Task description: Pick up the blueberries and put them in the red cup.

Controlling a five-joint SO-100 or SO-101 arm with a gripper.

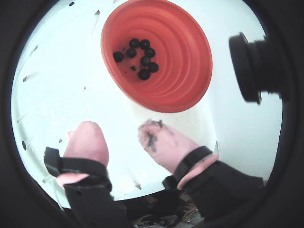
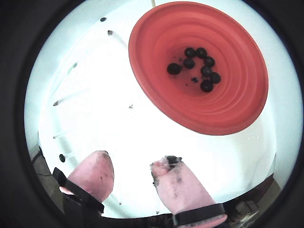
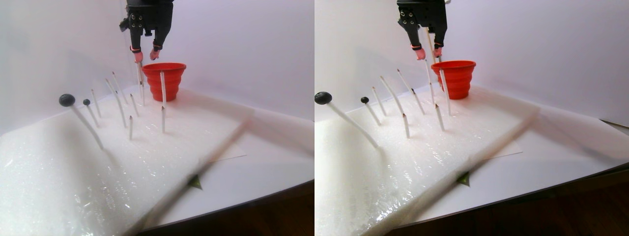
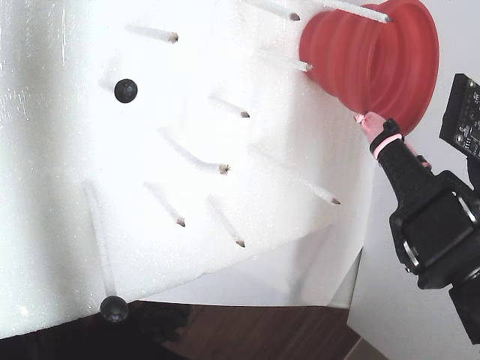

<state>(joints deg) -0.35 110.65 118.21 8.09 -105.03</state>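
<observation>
A bright red cup point(image 2: 228, 109) of smooth, soft-looking plastic or silicone, moulded in stepped rings with a faint sheen. Inside lie small matte blue-black blueberries point(image 2: 202, 66), dull and unreflective. The gripper point(image 1: 118, 137) has fingers of black hard plastic, their tips wrapped in pink rubbery covers point(image 1: 88, 142), one smeared with dark stains. Thin white sticks point(image 3: 162, 86) look matte, like paper or plastic. They stand in a white foam sheet point(image 3: 73, 172), pebbled and slightly glossy.

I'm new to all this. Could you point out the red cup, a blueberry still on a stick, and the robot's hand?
red cup point(image 2: 237, 109): a wrist view, inner wall.
blueberry point(image 4: 126, 91): fixed view, its middle.
hand point(image 1: 118, 135): a wrist view, midway between the pink fingertips.
</observation>
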